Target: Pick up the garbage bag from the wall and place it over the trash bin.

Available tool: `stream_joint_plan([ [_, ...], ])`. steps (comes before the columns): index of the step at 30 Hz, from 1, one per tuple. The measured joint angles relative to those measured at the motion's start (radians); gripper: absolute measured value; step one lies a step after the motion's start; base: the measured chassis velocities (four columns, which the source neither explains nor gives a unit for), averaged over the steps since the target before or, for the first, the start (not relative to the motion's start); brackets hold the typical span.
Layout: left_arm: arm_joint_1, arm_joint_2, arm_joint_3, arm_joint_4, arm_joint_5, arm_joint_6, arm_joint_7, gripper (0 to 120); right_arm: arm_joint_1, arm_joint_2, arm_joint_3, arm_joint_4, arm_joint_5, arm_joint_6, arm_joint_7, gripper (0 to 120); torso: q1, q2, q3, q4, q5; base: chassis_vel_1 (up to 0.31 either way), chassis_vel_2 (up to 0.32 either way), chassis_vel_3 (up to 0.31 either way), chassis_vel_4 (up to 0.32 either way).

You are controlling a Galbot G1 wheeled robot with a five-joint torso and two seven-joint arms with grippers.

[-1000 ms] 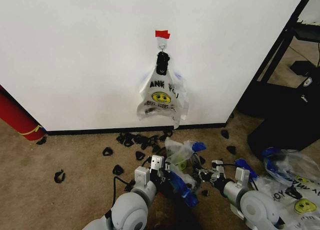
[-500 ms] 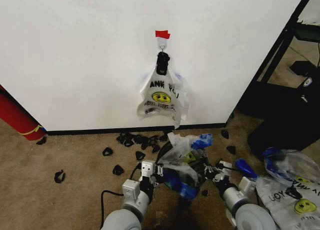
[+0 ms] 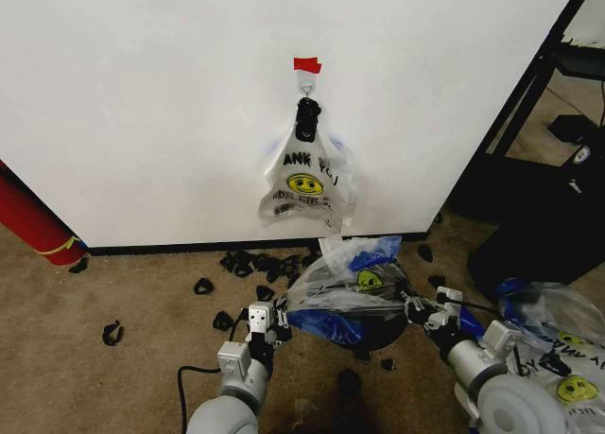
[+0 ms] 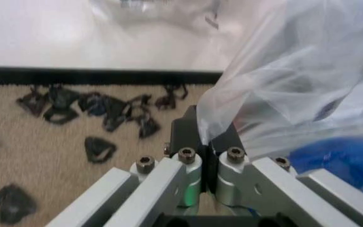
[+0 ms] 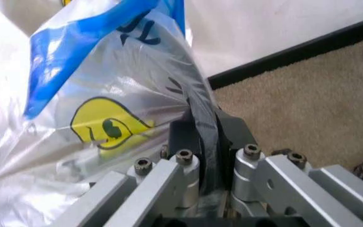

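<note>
looks down from the head toward the wall [image 3: 142, 103] and carpet. sits close behind each hand at both wrists, sharing the garbage bag [image 3: 350, 287].

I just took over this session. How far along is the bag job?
Done: one garbage bag is off the wall; the clipped bunch of bags hangs from the hook. In hand: the left gripper and right gripper each pinch a side of the bag, stretched open between them, low in front of the wall. Left: seating it on the trash bin; I can't confirm any rim is covered.
</note>
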Motion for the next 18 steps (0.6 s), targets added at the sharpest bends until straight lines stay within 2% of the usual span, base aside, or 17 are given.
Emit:
stream_joint_plan([
  [3,0.039,0.006,0.007,-0.013,0.046,0.029,0.025,3,0.024,0.004,-0.003,-0.023,-0.008,0.014,-0.009,1,0.0,0.0,0.0,0.0,0.0,0.0,0.0,0.0,0.0],
  [7,0.069,0.017,0.007,-0.031,0.121,-0.019,0.072,15,0.051,0.017,-0.023,-0.063,-0.062,0.063,-0.028,1,0.0,0.0,0.0,0.0003,0.0001,0.0,0.0,0.0,0.0],
  [10,0.106,0.049,-0.018,-0.036,0.282,-0.141,0.163,28,0.066,0.032,-0.045,-0.106,-0.17,0.13,-0.063,1,0.0,0.0,0.0,0.0,0.0001,0.0,0.0,0.0,0.0],
  [11,0.115,0.059,-0.025,-0.034,0.319,-0.17,0.182,33,0.067,0.034,-0.05,-0.112,-0.197,0.147,-0.071,1,0.0,0.0,0.0,0.0,0.0,0.0,0.0,0.0,0.0],
  [12,0.115,0.059,-0.025,-0.034,0.319,-0.17,0.182,33,0.067,0.034,-0.05,-0.112,-0.197,0.147,-0.071,1,0.0,0.0,0.0,0.0,0.0,0.0,0.0,0.0,0.0],
  [14,0.135,0.084,-0.045,-0.026,0.432,-0.256,0.232,41,0.066,0.038,-0.064,-0.117,-0.26,0.185,-0.082,1,0.0,0.0,0.0,0.0002,0.0,0.0,0.0,0.0,0.0],
  [18,0.135,0.104,-0.063,-0.016,0.584,-0.394,0.329,58,0.054,0.041,-0.111,-0.114,-0.39,0.251,-0.076,1,0.0,0.0,0.0,0.0,-0.0001,0.0,0.0,0.0,0.0],
])
